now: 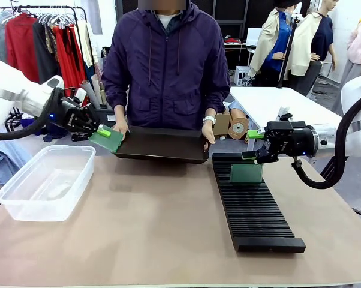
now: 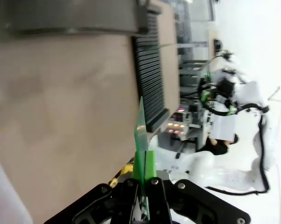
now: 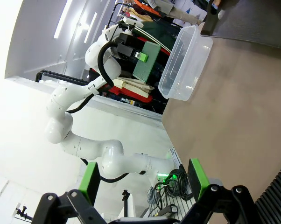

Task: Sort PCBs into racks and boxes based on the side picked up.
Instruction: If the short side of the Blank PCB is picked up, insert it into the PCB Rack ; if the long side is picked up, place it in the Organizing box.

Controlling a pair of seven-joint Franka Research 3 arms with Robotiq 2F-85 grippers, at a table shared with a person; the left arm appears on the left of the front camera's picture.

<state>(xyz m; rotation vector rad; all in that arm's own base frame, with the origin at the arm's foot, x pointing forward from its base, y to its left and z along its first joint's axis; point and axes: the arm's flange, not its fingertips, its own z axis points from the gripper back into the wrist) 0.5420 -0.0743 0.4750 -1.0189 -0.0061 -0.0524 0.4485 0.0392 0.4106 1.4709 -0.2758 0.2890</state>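
Two green circuit boards in sight: one [image 1: 107,138] pinched edge-on between the pressed-together pads of the left gripper [image 1: 100,130], the other [image 1: 246,173] standing upright in a slot near the far end of the long black rack [image 1: 252,207]. One rack, one clear plastic tub [image 1: 45,182], one dark tray [image 1: 162,146], two grippers, two hands of a person. Left arm reaching in from the left, gripper held above the table just beside the tray's left end and beyond the tub's far edge, board tilted in its grip; from the left wrist, the same board [image 2: 140,135] seen as a thin green edge rising between the closed fingers [image 2: 150,168]. Right gripper [image 1: 253,144] hanging just above the standing board at the rack's far end, jaws spread wide and gripping nothing, green pads [image 3: 198,177] well apart in the right wrist view. Tub on the left of the table, holding no board. Tray lifted at the far side of the table, the person's hands [image 1: 209,133] gripping its two ends. Rack on the right of the table, all other slots bare.
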